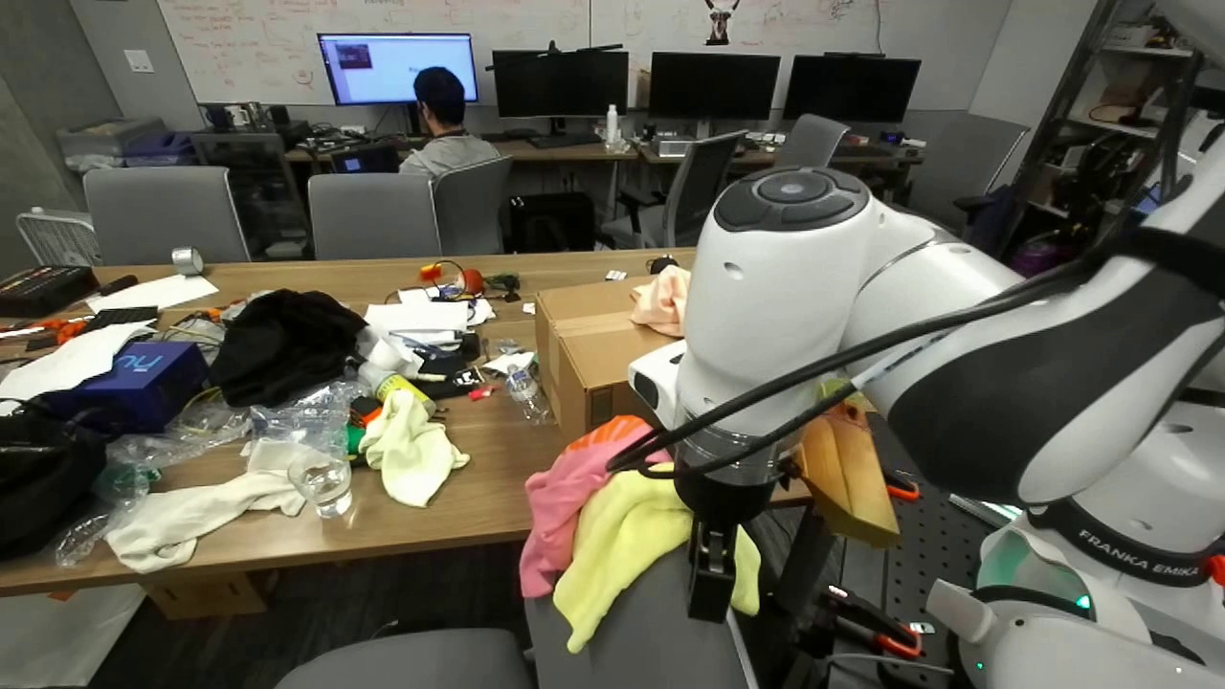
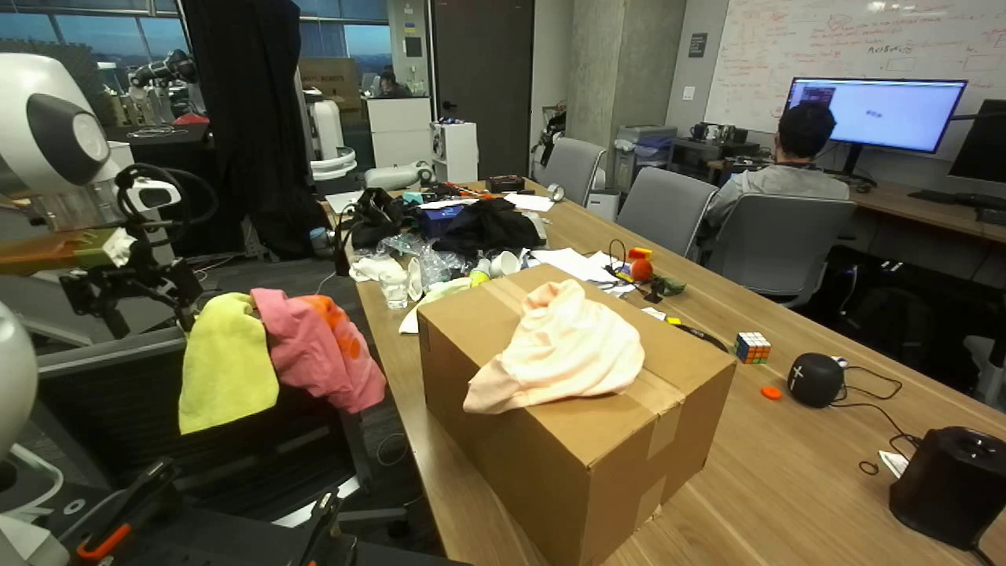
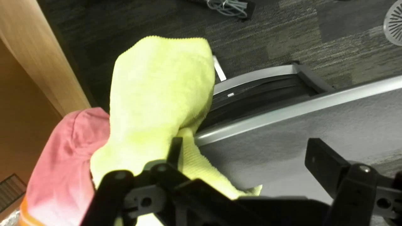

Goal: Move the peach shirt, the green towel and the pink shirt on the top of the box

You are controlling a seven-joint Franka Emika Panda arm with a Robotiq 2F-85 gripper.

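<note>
The pincer (image 3: 246,153) is released, its two fingers (image 3: 325,166) spread wide apart and aimed down at the back of a grey chair (image 3: 267,160). In the wrist view one finger overlaps the green towel (image 3: 157,94); whether they touch cannot be told. The towel is draped over the top of the chair back and hangs down both sides of it, a small corner showing between the spread fingers. Just beside it, touching it, the pink shirt (image 2: 314,358) hangs over the same chair back, with an orange patch (image 2: 326,314) on the side away from the towel.

Next to the chair runs the wooden bench (image 1: 488,488), and on it, close to the edge, stands the big brown box (image 2: 519,448). The peach shirt (image 2: 574,346) lies in a loose heap on top of the box, one end drooping over the edge that faces the chair; in an exterior view the arm (image 1: 775,306) hides part of it.

Farther along the bench come a water bottle (image 1: 524,388), a pale yellow-green cloth (image 1: 412,455), a glass (image 1: 323,488), a white cloth (image 1: 201,517), a black cloth (image 1: 287,344) and a blue carton (image 1: 134,388). In an exterior view a puzzle cube (image 2: 752,347), a small orange disc (image 2: 770,392), a round black speaker (image 2: 816,380) and a larger black cylinder (image 2: 951,495) are on the side of the box away from the chair. Beyond the bench a man (image 1: 448,153) sits facing a lit screen (image 1: 402,81).
</note>
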